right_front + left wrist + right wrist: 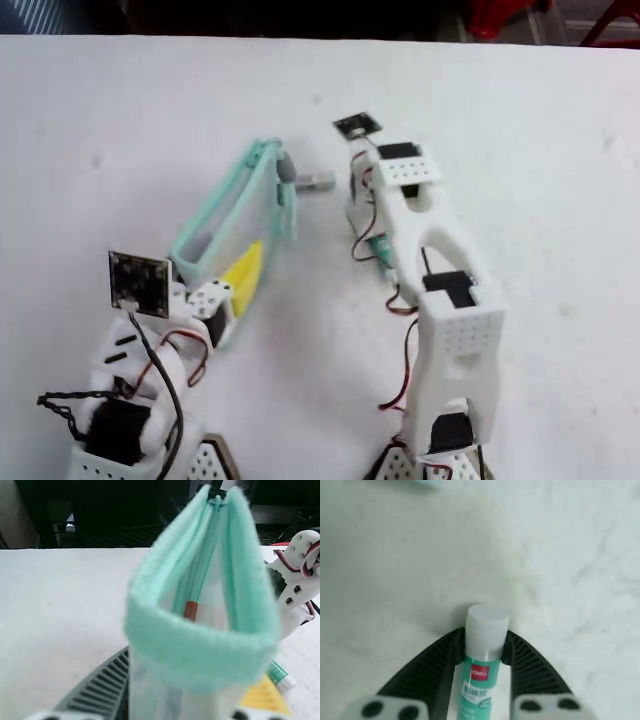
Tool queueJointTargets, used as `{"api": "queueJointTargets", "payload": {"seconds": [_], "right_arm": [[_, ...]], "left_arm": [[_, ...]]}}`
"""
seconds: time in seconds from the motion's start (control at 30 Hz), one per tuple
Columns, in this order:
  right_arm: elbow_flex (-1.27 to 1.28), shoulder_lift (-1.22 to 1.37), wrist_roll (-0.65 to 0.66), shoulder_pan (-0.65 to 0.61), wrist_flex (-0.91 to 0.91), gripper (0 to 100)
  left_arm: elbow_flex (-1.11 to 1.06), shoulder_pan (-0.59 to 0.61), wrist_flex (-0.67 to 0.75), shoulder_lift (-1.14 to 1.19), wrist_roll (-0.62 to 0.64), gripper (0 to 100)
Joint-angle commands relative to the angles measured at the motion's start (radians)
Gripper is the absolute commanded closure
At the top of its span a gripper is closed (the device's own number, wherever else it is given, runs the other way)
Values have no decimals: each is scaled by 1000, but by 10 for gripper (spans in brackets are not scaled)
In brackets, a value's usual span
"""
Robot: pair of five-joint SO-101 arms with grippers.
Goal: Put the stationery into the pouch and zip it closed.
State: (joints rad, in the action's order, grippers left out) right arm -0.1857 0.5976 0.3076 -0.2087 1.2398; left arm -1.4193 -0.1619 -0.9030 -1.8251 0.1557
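Observation:
A mint-green pouch (235, 215) with clear sides lies slanted on the white table, its mouth open. My left gripper (215, 300) is shut on its near end. In the left wrist view the pouch (200, 650) gapes right in front of the camera, with an orange-tipped item (190, 609) inside. A yellow item (245, 270) shows through the clear side. My right gripper (484, 639) is shut on a green glue stick (482, 630) with a white cap, held just above the table. That glue stick (381, 250) shows beneath the right arm, to the right of the pouch.
A small grey item (318, 181) lies on the table by the pouch's far end. The right arm (430, 260) stretches over the table's middle, close to the pouch. The table edge (320, 38) runs along the back, with dark space beyond.

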Motion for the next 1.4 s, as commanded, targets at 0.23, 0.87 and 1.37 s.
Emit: {"api": "queueJointTargets", "payload": {"seconds": [0.23,0.87,1.37], "right_arm": [[-23,22,8,13,-15,982],[-21,22,2,13,-7,982],[-21,22,2,13,-7,982]], "left_arm": [[12,-1,5,8,8,756],[12,-1,5,8,8,756],[12,-1,5,8,8,756]]}}
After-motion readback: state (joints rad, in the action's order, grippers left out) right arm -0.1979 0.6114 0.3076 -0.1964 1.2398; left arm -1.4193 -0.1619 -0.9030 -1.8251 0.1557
